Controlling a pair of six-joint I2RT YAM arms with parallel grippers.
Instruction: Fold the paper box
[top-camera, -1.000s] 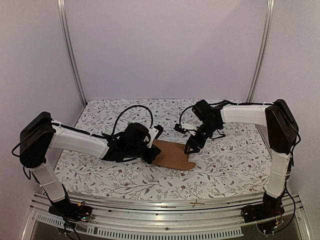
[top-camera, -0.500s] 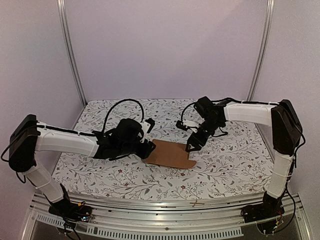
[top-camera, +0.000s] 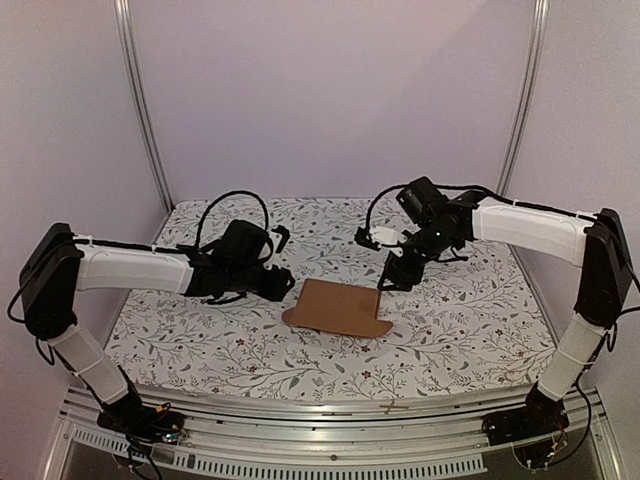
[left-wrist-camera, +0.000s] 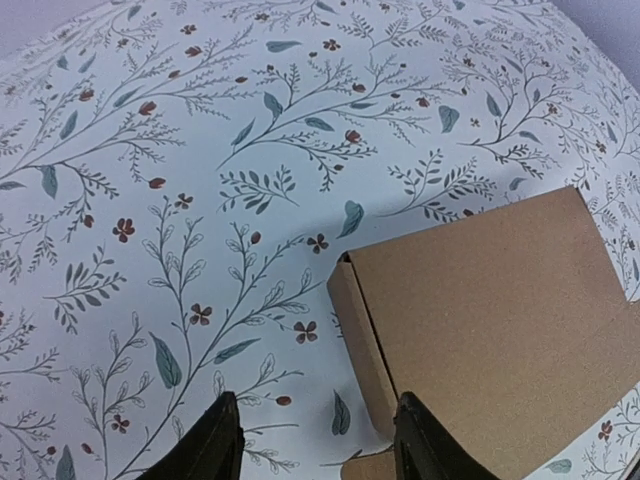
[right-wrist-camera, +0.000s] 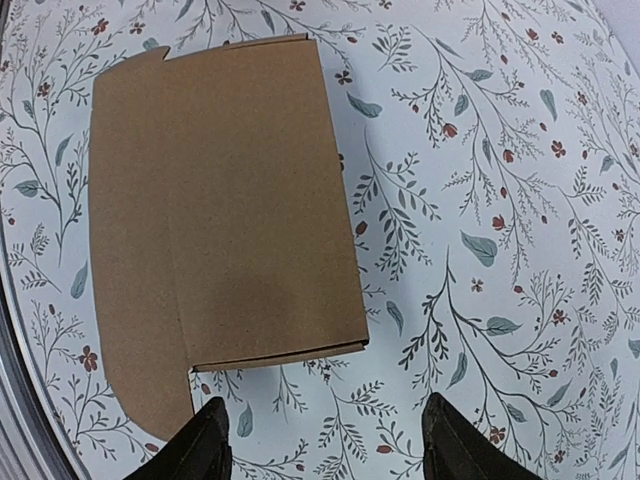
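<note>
Where the left wrist view ends, the paper box (left-wrist-camera: 490, 320) continues.

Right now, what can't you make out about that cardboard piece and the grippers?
- Underside of the paper box: hidden in every view by its own top panel.
- Its far end: in the left wrist view, cut off by the frame edges.
- The left gripper and right gripper: the wrist views show fingertips only, and overhead they are too small.
</note>
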